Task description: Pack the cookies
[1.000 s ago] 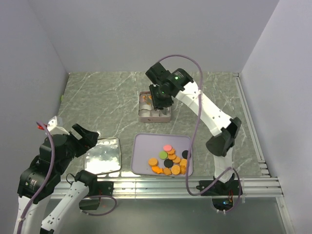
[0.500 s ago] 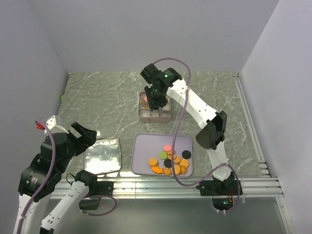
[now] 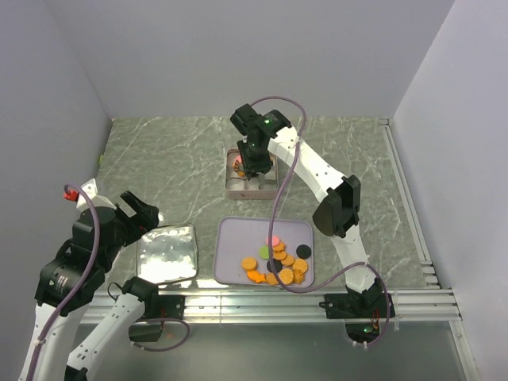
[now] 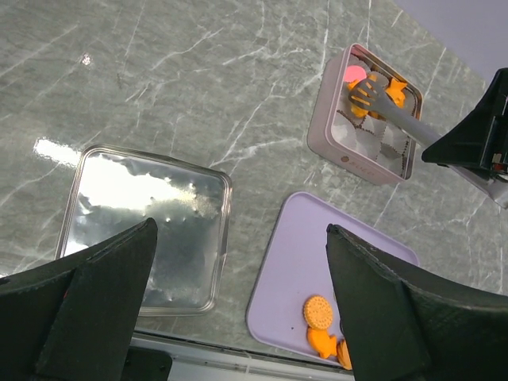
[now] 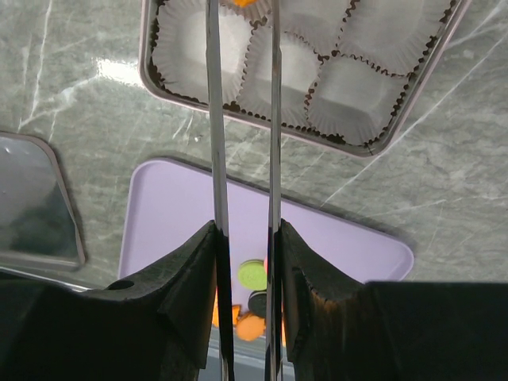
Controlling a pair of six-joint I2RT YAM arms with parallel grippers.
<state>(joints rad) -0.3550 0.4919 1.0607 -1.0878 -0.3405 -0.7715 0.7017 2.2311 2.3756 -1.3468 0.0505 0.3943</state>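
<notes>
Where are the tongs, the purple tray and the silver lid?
tongs [image 4: 405, 121]: left wrist view, on the grey shaft.
purple tray [image 4: 317, 254]: left wrist view, on its bare floor.
silver lid [image 4: 143, 226]: left wrist view, on its middle.

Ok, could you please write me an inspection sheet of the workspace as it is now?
Surface: grey marbled table, glare spots.
Job's things: cookies heaped on lilac tray; square tin of paper cups, few filled; shiny metal lid lying apart.
Clutter: nothing seen.
Grippers: left gripper open, empty, near lid; right gripper shut on tongs, tips over tin's far cups.
Cables: purple cable on each arm; right one crosses over tray.
Surroundings: plain walls; metal rails at near edge.
</notes>
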